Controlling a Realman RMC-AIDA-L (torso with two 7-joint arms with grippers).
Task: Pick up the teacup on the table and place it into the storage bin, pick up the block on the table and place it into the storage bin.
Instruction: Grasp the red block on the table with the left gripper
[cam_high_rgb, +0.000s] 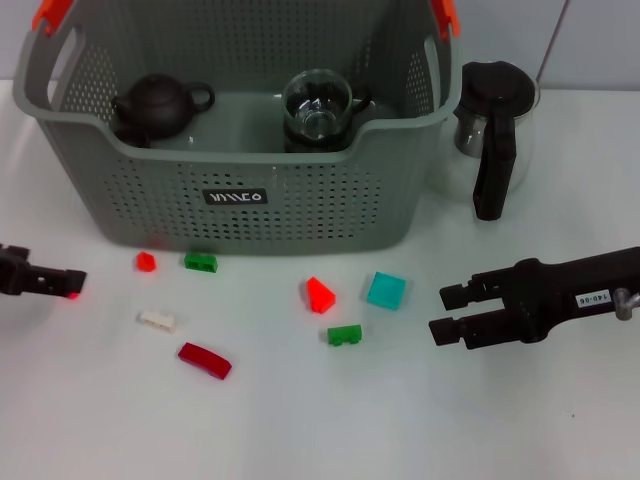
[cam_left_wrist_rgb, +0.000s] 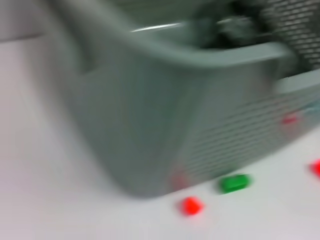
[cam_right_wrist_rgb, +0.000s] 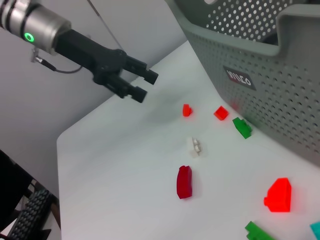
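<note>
The grey perforated storage bin stands at the table's back centre; its corner fills the left wrist view. Inside it are a clear glass teacup and a dark teapot. Several blocks lie in front of the bin: small red, green, white, dark red, red, teal and green. My left gripper is open at the far left, just above a small red block. My right gripper is open and empty, right of the teal block.
A glass carafe with a black handle stands right of the bin. The table's left edge and a dark gap with a keyboard show in the right wrist view. Bare white table lies along the front.
</note>
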